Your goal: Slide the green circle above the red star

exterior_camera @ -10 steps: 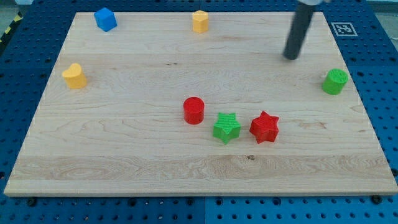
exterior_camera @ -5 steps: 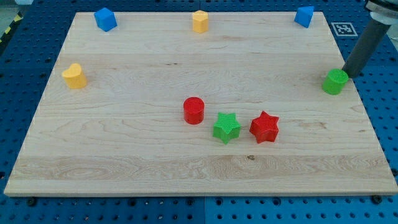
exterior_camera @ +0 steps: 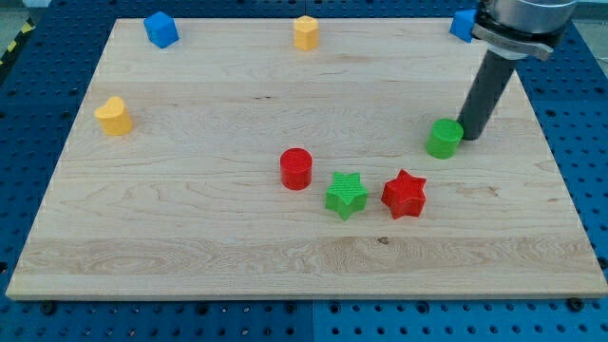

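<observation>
The green circle stands on the wooden board at the view's right, up and to the right of the red star. My tip touches the green circle's right side. The rod rises from there toward the view's top right. The red star lies right of the green star, near the board's middle.
A red cylinder stands left of the green star. A yellow block is at the left, a blue block top left, a yellow block top middle, a blue block top right, partly behind the arm.
My tip swung from the upper board to the green circle's right side and has pushed it left and slightly down, closer to the red star.
</observation>
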